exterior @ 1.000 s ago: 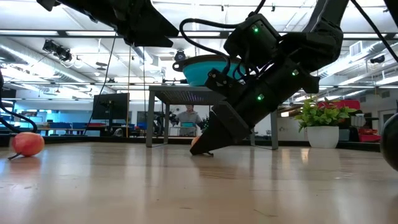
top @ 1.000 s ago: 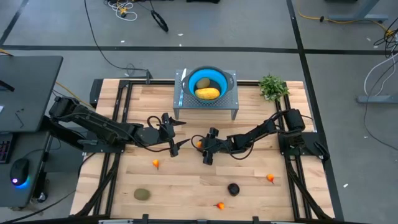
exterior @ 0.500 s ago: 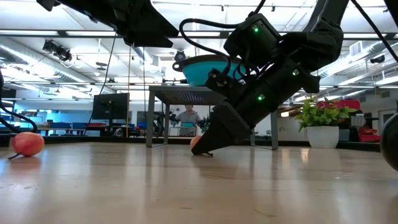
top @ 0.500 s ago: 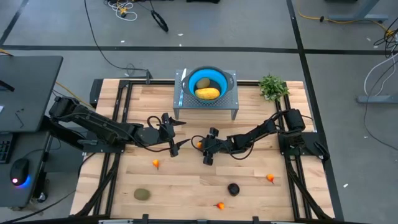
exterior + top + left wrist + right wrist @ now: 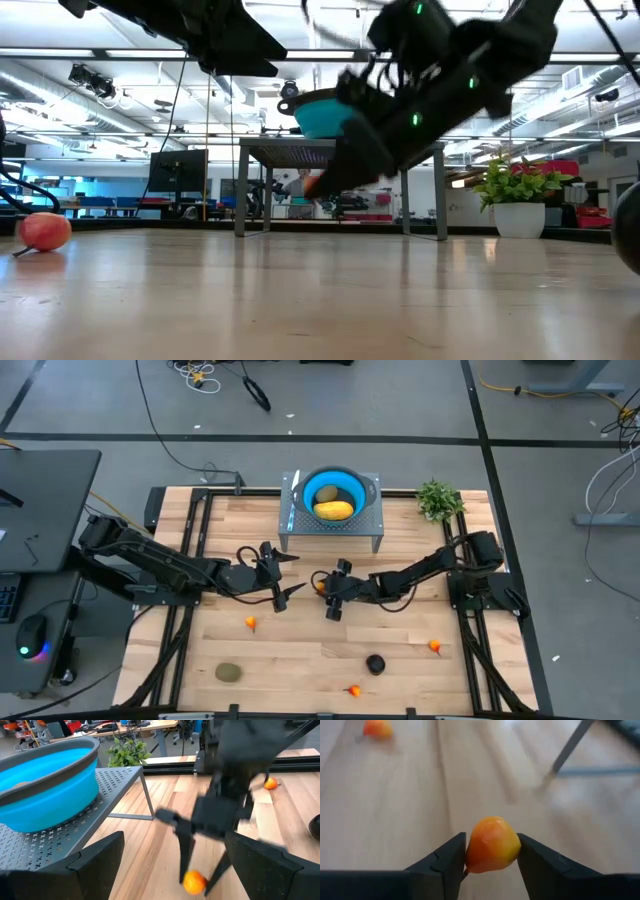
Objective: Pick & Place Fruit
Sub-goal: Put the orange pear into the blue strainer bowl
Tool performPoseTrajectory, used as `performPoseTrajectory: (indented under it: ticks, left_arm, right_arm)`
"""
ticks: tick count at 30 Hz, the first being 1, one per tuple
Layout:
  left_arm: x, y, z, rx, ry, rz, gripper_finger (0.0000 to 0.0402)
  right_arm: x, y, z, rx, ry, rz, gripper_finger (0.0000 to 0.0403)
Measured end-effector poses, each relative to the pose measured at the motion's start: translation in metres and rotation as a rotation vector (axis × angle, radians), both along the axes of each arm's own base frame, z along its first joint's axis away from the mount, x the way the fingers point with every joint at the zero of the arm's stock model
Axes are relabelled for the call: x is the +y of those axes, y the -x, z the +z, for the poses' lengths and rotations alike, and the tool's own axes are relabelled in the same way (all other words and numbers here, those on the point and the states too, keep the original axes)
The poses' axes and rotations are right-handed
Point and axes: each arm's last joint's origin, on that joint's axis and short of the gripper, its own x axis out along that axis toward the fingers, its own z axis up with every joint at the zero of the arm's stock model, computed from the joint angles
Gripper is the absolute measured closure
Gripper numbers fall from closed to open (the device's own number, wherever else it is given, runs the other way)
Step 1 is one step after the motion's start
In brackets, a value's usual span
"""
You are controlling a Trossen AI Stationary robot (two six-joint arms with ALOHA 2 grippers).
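The wooden table carries a grey perforated stand at its far side, and on the stand sits a blue bowl holding the yellow oblong fruit. A leafy green plant stands at the table's far right corner.

The left arm reaches in from the left edge. Its left gripper hangs above the boards just left of the stand's front, with its jaws wide apart and nothing between them. In the left wrist view the bowl and stand lie off to one side of these jaws, and the other arm's gripper stands straight ahead of them.

The right arm stretches from the right edge toward the middle. Its right gripper sits in front of the stand, and its jaws are clamped on a tiny orange-red fruit, which fills the gap between the two fingertips. The low view shows this gripper raised off the table top, though blurred.

The rest of the fruit lies on the boards on the near side of both sets of jaws. An olive-green oval lies near the front left. A black round fruit sits nearer the front than the right gripper. Three more tiny orange-red ones are spread out: one just nearer the front than the left gripper, one by the front edge, one toward the right.
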Motion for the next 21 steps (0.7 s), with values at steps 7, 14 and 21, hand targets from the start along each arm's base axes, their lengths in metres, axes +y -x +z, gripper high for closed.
performPoseTrajectory:
  ticks: [7, 14, 21]
  left_arm:
    - [0.000, 0.000, 0.000, -0.003, 0.001, 0.000, 0.0045]
    - [0.000, 0.000, 0.002, -0.017, 0.010, -0.003, 0.0045]
    - [-0.001, -0.001, 0.002, -0.027, 0.015, -0.010, 0.0045]
  right_arm:
    - [-0.003, 0.016, 0.065, -0.109, 0.189, -0.079, 0.0225]
    - [-0.023, 0.036, 0.129, -0.253, 0.413, -0.285, 0.0225]
    - [-0.060, 0.041, 0.158, -0.371, 0.510, -0.355, 0.0225]
